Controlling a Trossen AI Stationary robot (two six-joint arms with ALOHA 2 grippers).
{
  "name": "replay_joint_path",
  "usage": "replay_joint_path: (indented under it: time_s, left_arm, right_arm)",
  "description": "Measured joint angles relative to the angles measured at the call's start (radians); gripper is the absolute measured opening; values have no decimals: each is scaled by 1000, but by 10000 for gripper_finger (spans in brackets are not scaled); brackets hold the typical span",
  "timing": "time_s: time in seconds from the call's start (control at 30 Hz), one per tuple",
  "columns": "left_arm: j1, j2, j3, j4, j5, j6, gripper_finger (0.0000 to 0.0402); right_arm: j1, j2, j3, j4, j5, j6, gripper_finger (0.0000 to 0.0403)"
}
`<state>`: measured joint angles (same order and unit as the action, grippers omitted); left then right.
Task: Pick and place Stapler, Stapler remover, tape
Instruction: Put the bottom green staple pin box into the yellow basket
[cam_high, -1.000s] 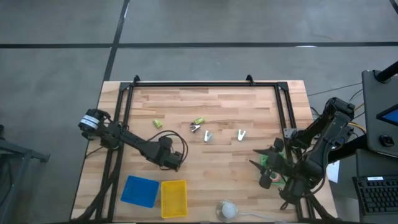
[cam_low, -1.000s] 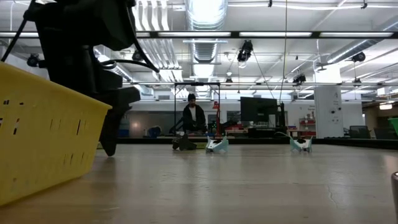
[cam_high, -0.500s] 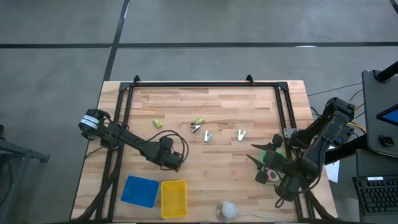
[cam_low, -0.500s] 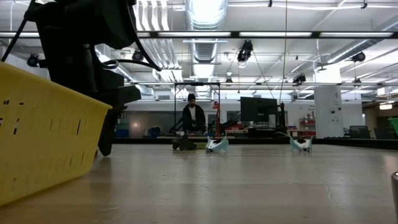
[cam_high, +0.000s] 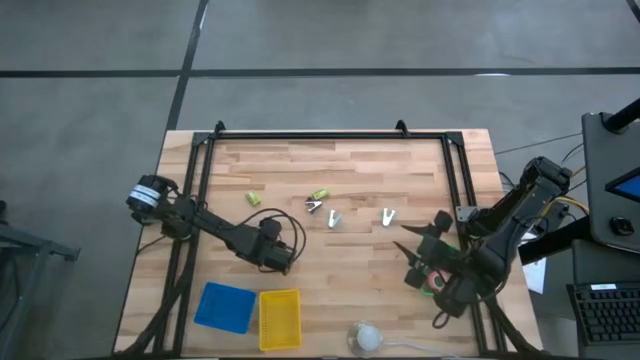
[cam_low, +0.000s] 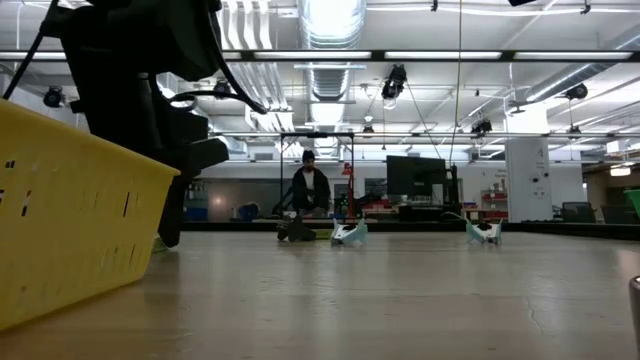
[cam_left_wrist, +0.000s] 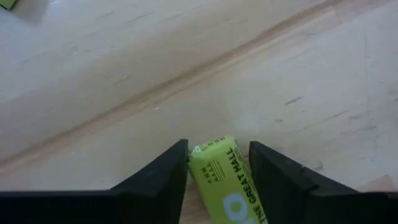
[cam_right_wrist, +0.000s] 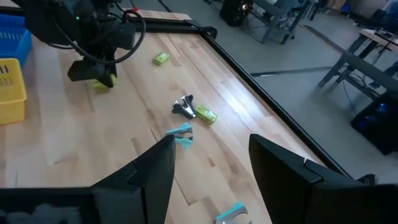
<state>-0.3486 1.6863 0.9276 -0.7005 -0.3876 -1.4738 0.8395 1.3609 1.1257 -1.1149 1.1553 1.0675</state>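
My left gripper (cam_high: 283, 263) is low over the table's near middle, shut on a small yellow-green stapler (cam_left_wrist: 221, 171) that lies on the wood. Two more yellow-green staplers (cam_high: 254, 199) (cam_high: 319, 194) lie farther back. Three staple removers (cam_high: 313, 206) (cam_high: 334, 218) (cam_high: 388, 216) rest on the table's middle. My right gripper (cam_high: 405, 265) hovers open at the right, nothing between its fingers (cam_right_wrist: 208, 143). Something red and green (cam_high: 432, 282) shows under the right arm; whether it is the tape I cannot tell. My left gripper has the stapler's two long sides (cam_left_wrist: 199, 163) between its two fingers, near the end that faces away from the wrist. The fingers come from above, slanting, and run along the stapler. The stapler lies flat on the table.
A blue basket (cam_high: 224, 306) and a yellow basket (cam_high: 279, 318) stand at the near edge, just in front of the left gripper. A white round thing (cam_high: 366, 337) sits at the near edge. A black rail frame (cam_high: 320, 135) borders the table's far and side edges.
My right gripper has gone a little toward the table's far edge and left, staying open above the table. My left gripper has kept its place over the stapler.
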Motion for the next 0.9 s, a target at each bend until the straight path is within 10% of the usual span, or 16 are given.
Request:
replay_joint_path:
  time_s: [0.9]
  left_arm:
    - [6, -29, 31, 44, 12, 65, 101]
  right_arm:
    - [-20, 0, -7, 4, -2, -25, 201]
